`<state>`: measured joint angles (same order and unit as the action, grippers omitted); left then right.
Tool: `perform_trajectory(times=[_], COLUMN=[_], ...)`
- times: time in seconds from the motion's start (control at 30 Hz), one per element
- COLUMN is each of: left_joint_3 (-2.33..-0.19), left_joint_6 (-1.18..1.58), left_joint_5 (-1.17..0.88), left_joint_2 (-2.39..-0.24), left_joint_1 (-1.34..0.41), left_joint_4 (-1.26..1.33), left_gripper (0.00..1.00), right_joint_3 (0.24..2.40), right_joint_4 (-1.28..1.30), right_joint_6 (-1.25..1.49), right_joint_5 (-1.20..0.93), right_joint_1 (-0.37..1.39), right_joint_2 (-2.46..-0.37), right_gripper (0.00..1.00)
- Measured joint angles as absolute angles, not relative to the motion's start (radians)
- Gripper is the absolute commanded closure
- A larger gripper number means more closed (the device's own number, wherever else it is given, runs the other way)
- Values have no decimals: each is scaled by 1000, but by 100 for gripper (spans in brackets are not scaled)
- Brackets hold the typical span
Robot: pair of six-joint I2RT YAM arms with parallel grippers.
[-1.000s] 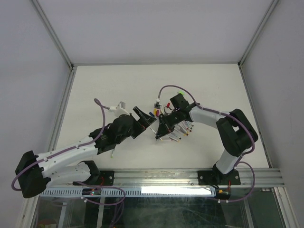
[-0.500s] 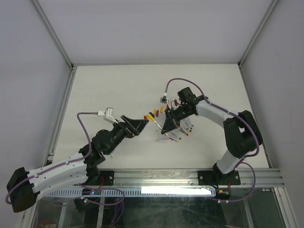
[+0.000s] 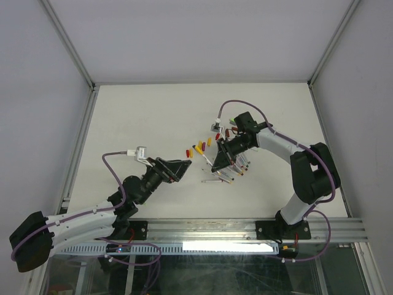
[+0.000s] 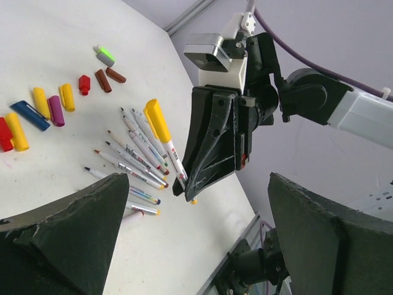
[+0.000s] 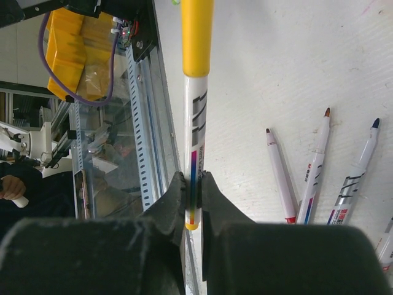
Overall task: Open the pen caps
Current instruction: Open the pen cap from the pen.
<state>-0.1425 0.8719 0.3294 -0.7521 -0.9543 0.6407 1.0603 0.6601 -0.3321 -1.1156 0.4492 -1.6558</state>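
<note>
The left gripper (image 3: 182,167) hovers toward the near edge of the table (image 3: 141,117), left of its middle. Its dull black, wedge-shaped fingers are spread wide with nothing between them.

Just beyond, right of the middle, the right gripper (image 5: 193,181) points mostly sideways, to the left and slightly down, over the matte white top. Its jaws are pinched narrow on the lower end of a pen (image 5: 195,135). The barrel is slim and glossy white, with dark print too small to read and a rainbow strip along its side. The pen's yellow cap (image 5: 197,37), a smooth plastic cylinder, is seated on the other end, which tilts up and away from the fingers.

Under and beside that gripper lie the loose pens (image 4: 132,161), thin white barrels with bare pointed tips in several colours, fanned side by side. Their print cannot be read either.

Farther in, near the table's middle and apart from the barrels, the pen caps (image 4: 41,102) lie in a ragged row. They are short, rounded plastic tubes in red, yellow, blue, purple and dark red.
</note>
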Motion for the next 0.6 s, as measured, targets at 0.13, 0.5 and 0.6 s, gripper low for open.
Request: perform_trajectory(times=[0.13, 0.5, 0.6], left_joint_3=[-117, -109, -98], left_joint_6=[871, 859, 846], left_joint_5=[318, 282, 255], left_joint_2=[-760, -816, -827], left_joint_1=[-954, -954, -945], left_joint_4=[707, 821, 846], left_gripper=[1, 1, 1], right_joint_3=[1060, 1060, 1060], right_joint_4=[661, 671, 672], right_joint_6=[-337, -343, -344], right_joint_5=[-1116, -1132, -1136], right_joint_1=[447, 441, 440], right_joint_2=[-1656, -1646, -1644], right_gripper=[100, 100, 100])
